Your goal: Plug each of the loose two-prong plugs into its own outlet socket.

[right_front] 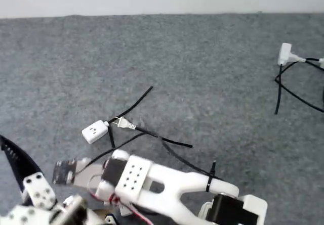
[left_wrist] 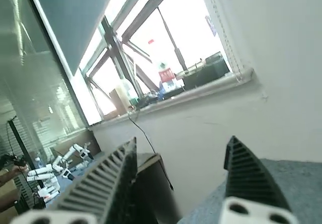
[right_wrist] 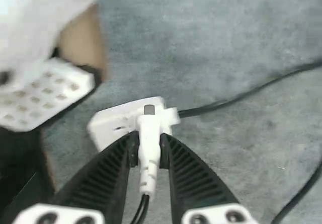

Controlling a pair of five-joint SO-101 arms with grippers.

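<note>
White plug (right_wrist: 149, 156), white socket (right_wrist: 118, 123) — black cord (right_wrist: 241, 99); grey flecked carpet (right_front: 202, 58); black ribbed right pincer (right_wrist: 149, 139).

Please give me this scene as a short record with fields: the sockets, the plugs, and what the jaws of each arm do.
surface: grey carpet
middle socket: white, a loose plug lying beside it, not inserted
far-right socket: white, black cables at it
right gripper: jaws shut on a white plug, its tip at a white socket
left gripper: jaws open, empty, aimed up at a window
</note>
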